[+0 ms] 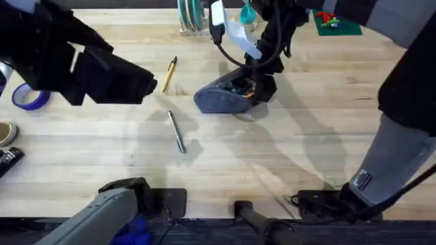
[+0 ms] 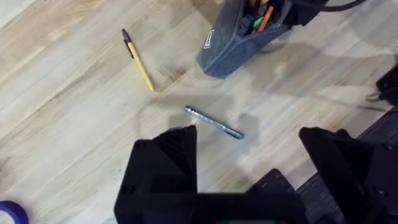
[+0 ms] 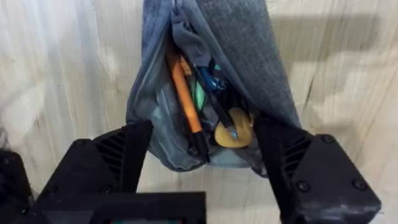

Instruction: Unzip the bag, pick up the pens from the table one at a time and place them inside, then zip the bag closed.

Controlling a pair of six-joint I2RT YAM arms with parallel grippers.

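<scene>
From above, the plank table (image 1: 320,136) is stretching pale and wide, with a blue tape roll (image 1: 28,99) lying at its left edge, a green mat (image 1: 338,25) at the far right corner, the yellow pen (image 1: 169,73) and the silver pen (image 1: 177,132) lying apart left of the bag (image 1: 216,99), and the right gripper (image 1: 257,87) sitting at the bag's right end. The left gripper (image 2: 249,140) is hovering released above the silver pen (image 2: 213,122), with the yellow pen (image 2: 137,60) and the bag (image 2: 233,46) beyond. The right gripper (image 3: 202,143), fingers spread, is straddling the unzipped bag (image 3: 249,43), which is gaping with an orange pen (image 3: 185,96) and other bits inside.
</scene>
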